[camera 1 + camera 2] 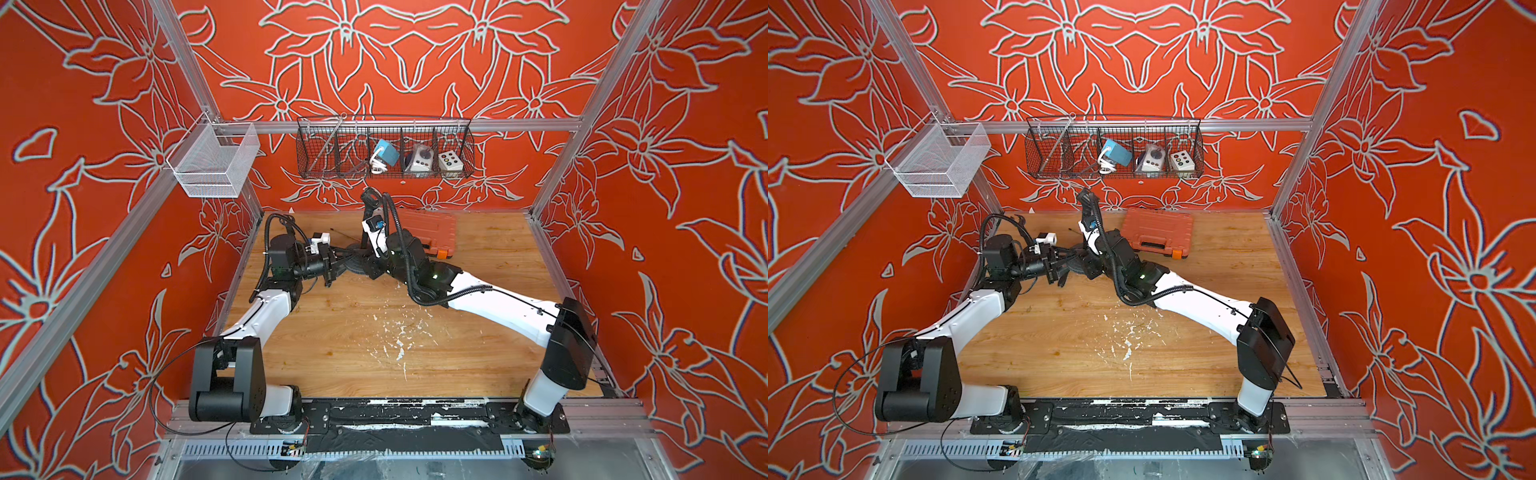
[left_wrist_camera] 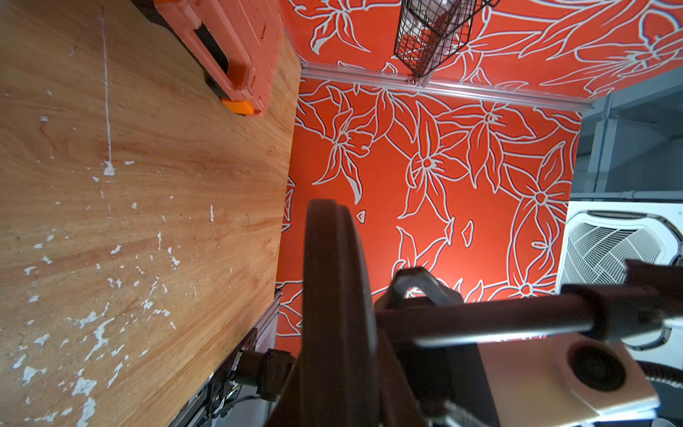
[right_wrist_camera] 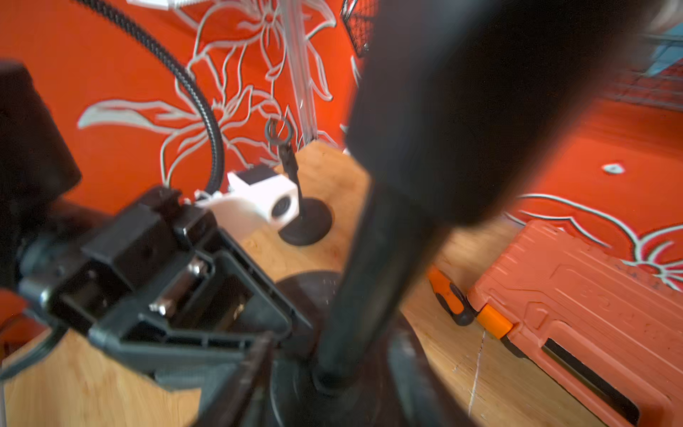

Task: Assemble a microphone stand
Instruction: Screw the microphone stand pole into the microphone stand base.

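- Two stands: pole (image 3: 373, 281) in round base (image 3: 305, 290), at far half of table (image 1: 353, 332), my left gripper (image 1: 332, 266) clamped on its rim; small stand (image 3: 306, 222) behind
- One orange case (image 3: 576, 307)
- Right gripper (image 1: 365, 253) blurred beside pole; jaws about half open

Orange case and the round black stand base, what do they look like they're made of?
The orange case: moulded plastic, matte, judging by its ribbed lid, moulded-in handle slot and brighter orange latch. The stand base: dull black disc with a stepped rim, probably coated metal, though the look alone cannot rule out plastic.
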### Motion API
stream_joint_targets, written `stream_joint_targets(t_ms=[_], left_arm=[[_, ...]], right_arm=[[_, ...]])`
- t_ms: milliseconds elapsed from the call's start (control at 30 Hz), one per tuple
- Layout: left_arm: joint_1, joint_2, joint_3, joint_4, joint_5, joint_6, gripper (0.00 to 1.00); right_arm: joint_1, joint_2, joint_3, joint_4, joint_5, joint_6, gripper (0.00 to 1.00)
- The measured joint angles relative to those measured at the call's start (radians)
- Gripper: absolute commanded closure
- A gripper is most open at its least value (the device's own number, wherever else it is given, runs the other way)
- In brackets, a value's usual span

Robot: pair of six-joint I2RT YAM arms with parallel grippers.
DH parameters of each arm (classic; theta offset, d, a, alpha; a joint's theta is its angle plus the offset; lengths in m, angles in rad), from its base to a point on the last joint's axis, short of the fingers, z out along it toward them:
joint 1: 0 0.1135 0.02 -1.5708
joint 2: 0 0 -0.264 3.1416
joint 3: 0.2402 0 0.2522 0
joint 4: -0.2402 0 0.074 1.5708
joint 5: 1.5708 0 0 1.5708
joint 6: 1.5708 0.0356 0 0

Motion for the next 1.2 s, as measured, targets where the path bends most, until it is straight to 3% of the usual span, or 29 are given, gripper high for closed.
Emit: stream_joint_targets(t_ms=[300, 500, 933, 1200], left_arm=[[0.0, 0.0, 0.029, -0.078, -0.016, 0.052, 1.0], [0.0, 0.0, 0.037, -0.095, -0.002, 0.07, 1.0], [0.0, 0.011, 0.045, -0.097, 0.047, 0.081, 1.0], [0.0, 0.011, 0.044, -0.095, 0.056, 0.081, 1.0]], right_arm=[[-0.184, -0.041, -0.063, 0.023, -0.517, -0.056, 0.32], [-0.253, -0.041, -0.051, -0.012, -0.701, -0.135, 0.33], [-0.258, -0.003, -0.031, 0.017, -0.779, -0.187, 0.36], [-0.259, 0.032, -0.023, 0.154, -0.78, -0.11, 0.45]])
